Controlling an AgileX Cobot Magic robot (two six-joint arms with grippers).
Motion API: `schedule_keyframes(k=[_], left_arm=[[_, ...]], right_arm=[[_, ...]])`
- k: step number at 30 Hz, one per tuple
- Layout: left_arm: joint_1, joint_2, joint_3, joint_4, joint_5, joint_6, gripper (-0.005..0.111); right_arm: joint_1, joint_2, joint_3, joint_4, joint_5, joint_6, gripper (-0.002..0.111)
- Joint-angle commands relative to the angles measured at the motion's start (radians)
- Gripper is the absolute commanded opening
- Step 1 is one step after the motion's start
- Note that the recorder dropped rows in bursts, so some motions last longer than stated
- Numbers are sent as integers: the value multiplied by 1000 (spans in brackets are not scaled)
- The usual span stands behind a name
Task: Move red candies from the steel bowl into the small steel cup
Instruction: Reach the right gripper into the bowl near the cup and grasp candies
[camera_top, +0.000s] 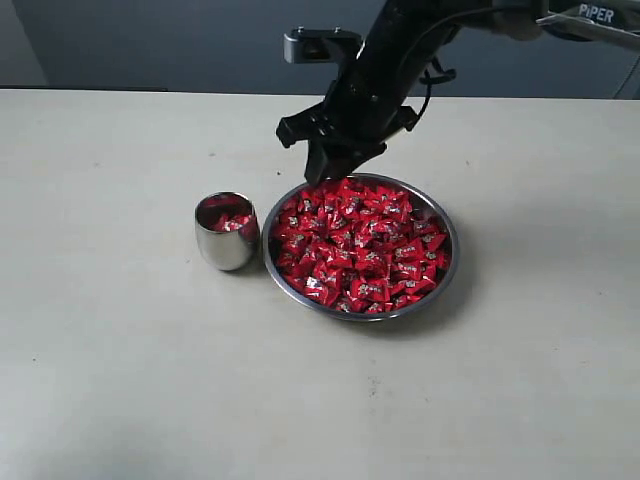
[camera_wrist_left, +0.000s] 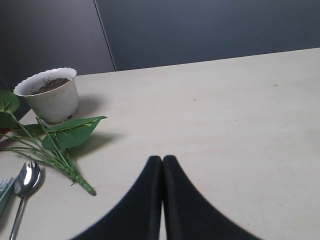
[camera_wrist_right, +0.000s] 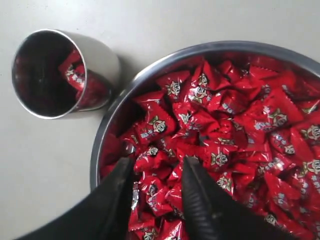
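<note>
The steel bowl (camera_top: 455, 250) sits mid-table, heaped with red candies (camera_top: 365, 245). To its left, almost touching it, stands the small steel cup (camera_top: 225, 258) with a few red candies (camera_wrist_right: 75, 72) inside. My right gripper (camera_top: 330, 170) hangs over the bowl's far-left edge. In the right wrist view this gripper (camera_wrist_right: 158, 162) is open, its fingers straddling candies (camera_wrist_right: 225, 120) just above the heap and gripping none. The bowl's rim (camera_wrist_right: 107, 125) and the cup (camera_wrist_right: 102, 60) lie beyond it. My left gripper (camera_wrist_left: 162, 159) is shut and empty over bare table.
In the left wrist view a white pot (camera_wrist_left: 52, 97) of soil, a green leafy sprig (camera_wrist_left: 70, 132) and a metal spoon (camera_wrist_left: 25, 182) lie on the table beside the left gripper. A dark wall backs the table.
</note>
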Motion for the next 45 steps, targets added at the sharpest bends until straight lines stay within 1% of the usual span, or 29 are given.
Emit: schedule_keyframes(k=[1, 2, 3, 8, 14, 16, 19, 20, 21, 22, 23, 24, 27, 34, 39, 40, 41, 42, 45], left_arm=[[-1, -4, 5, 4, -11, -4, 0], [-1, -4, 5, 4, -11, -4, 0], [-1, -4, 5, 4, -11, -4, 0], [-1, -4, 5, 4, -11, -4, 0], [-1, -4, 5, 4, -11, -4, 0], [-1, -4, 5, 4, -11, -4, 0], [-1, -4, 5, 4, -11, -4, 0], [-1, -4, 5, 4, -11, -4, 0], [-1, -4, 5, 4, -11, -4, 0], [-1, -4, 5, 4, -11, -4, 0], [-1, -4, 5, 4, -11, -4, 0], [-1, -4, 5, 4, -11, -4, 0], [-1, -4, 5, 4, -11, -4, 0], [-1, -4, 5, 4, -11, -4, 0], [-1, -4, 5, 4, -11, -4, 0], [-1, -4, 5, 4, -11, -4, 0], [-1, -4, 5, 4, -11, -4, 0], [-1, -4, 5, 4, -11, -4, 0], [-1, -4, 5, 4, -11, -4, 0]], right_arm=[[1, 36, -5, 7, 21, -17, 53], [7, 47, -5, 9, 23, -17, 55], [9, 58, -5, 11, 21, -17, 54], [44, 96, -5, 23, -22, -17, 45], [83, 143, -5, 32, -87, -17, 45], [87, 159, -5, 10, -108, 15, 45], [87, 176, -5, -98, -115, 118, 45], [87, 181, -5, -99, -115, 122, 44], [87, 181, -5, -88, -115, 122, 38], [87, 181, -5, -69, -114, 122, 26], [87, 181, -5, -46, -114, 122, 8], [87, 181, -5, -27, -114, 122, 0], [87, 171, -5, -3, -106, 116, 0], [87, 95, -5, -60, -110, 116, 0], [87, 90, -5, -56, -116, 115, 1], [87, 96, -5, -48, -118, 115, 4], [87, 102, -5, -48, -122, 115, 9], [87, 109, -5, -48, -127, 115, 17], [87, 128, -5, -45, -135, 122, 46]])
